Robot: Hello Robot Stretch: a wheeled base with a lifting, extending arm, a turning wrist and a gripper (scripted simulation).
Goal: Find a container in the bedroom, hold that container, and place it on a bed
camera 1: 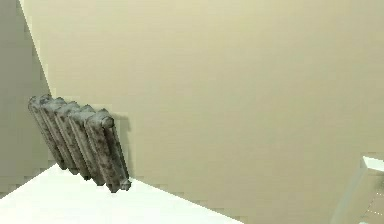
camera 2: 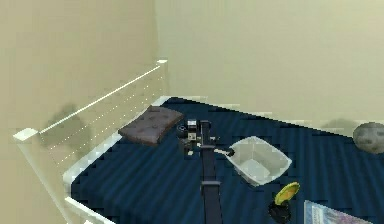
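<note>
Arm side view, from where I stand, looks across a bed [camera 2: 120, 170] with a dark blue cover and a white slatted rail [camera 2: 100, 105] along its left side; the pale, clear-walled container [camera 2: 260, 160] sits upright on that cover, just beside the dark arm [camera 2: 211, 195]. The end effector [camera 2: 192, 148] reaches to the container, its fingers at the left rim; whether it is grasping anything I cannot tell, since bedding lies all about its far end. A small yellow thing [camera 2: 288, 192] rests close to the container's near corner, and a grey rounded lump [camera 2: 370, 136] sits well apart at the view's right.

Forward view gives a plain wall and a grey radiator [camera 1: 85, 140]; nothing of the task lies that way.

To my eye the placing is all but done, for the container seems to rest flat on the bed; I would judge the care now lies in leaving it there cleanly. The soft cover may let it tip, so it should be fully settled before the arm goes; any withdrawal ought to run straight back along the arm's own line, clear of the container's rim; a sideways sweep could knock it toward the yellow thing.
</note>
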